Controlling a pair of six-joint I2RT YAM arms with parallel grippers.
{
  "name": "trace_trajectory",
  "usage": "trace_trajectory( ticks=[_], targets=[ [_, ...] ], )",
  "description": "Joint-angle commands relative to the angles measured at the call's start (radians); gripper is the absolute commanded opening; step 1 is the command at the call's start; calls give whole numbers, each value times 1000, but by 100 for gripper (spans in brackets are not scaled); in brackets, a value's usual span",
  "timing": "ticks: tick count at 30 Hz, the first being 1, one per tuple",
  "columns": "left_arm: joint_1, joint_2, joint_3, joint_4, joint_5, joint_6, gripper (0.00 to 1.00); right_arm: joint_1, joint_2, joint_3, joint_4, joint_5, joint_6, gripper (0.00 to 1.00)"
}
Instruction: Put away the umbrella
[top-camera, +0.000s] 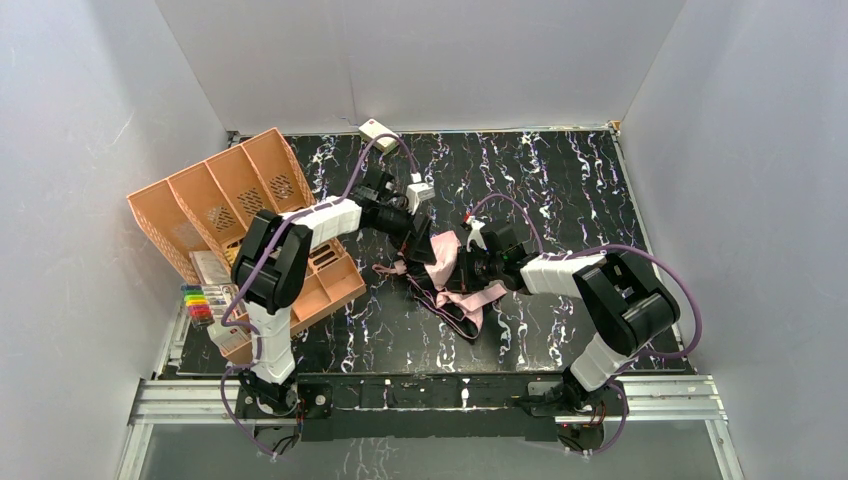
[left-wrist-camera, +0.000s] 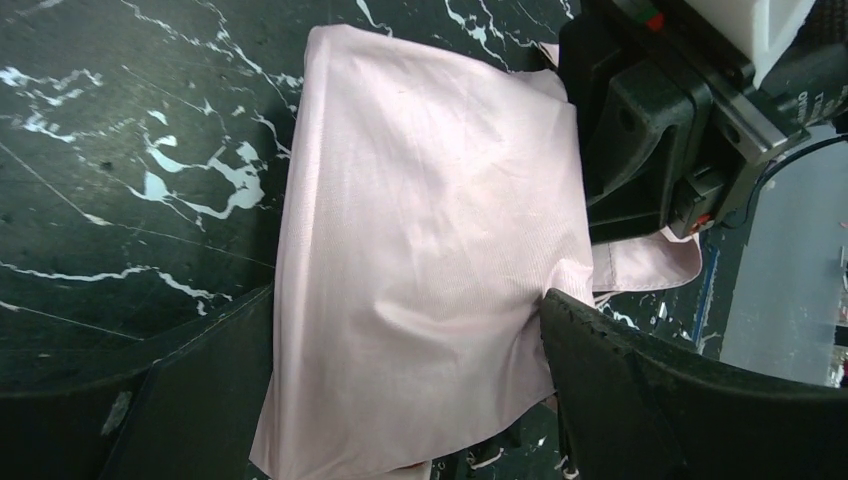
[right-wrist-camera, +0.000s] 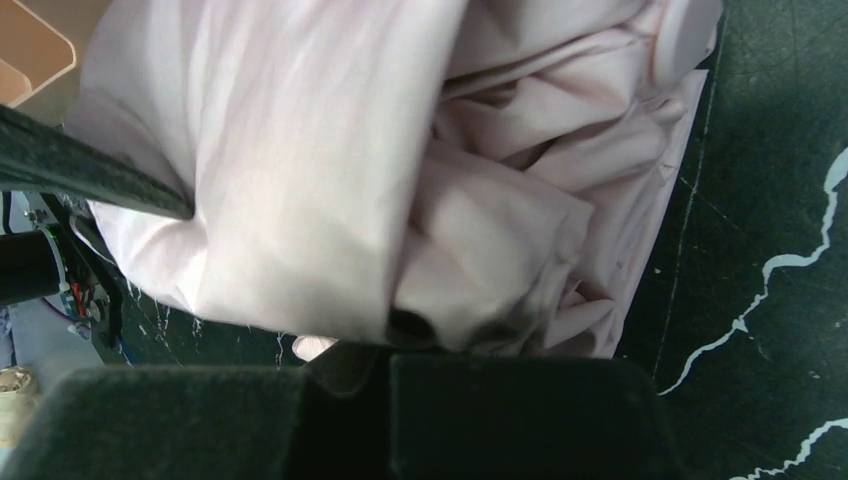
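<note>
Centrally on a black worktop (top-camera: 560, 180) veined with white, closed in by plain pale walls (top-camera: 420, 60) on three sides, the umbrella (top-camera: 455, 285) lies half collapsed between two robot arms. Its shiny pink fabric is crumpled, with black cloth and thin ribs spilling out on the side of the right claw (top-camera: 462, 268) nearest the arm bases. The heap's long axis runs roughly from the gap between the two claws back toward those bases; which end is the handle cannot be made out.

The left claw (left-wrist-camera: 410, 380) stands with its jaws wide apart, straddling a smooth sheet of pink fabric, the right claw's body just beyond it. The right claw's jaws are pressed together, with bunched pink folds hard against their tips; whether a fold is caught between them cannot be told.

An orange compartment organizer (top-camera: 230, 195) sits behind the left claw, beside its arm. A small cream box (top-camera: 377, 128) rests well beyond that claw, at the far wall.
</note>
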Motion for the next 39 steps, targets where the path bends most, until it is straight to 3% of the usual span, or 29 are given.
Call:
trace_trajectory(
  ticks=[1, 22, 39],
  targets=[
    [-23, -16, -35, -38, 55, 15, 98, -2, 58, -32, -156, 64, -50, 0],
    [-106, -76, -94, 10, -68, -149, 98, -2, 57, -52, -135, 59, -30, 0],
    [-110, -76, -40, 33, 21, -317, 98, -3, 57, -54, -132, 51, -28, 0]
  ],
)
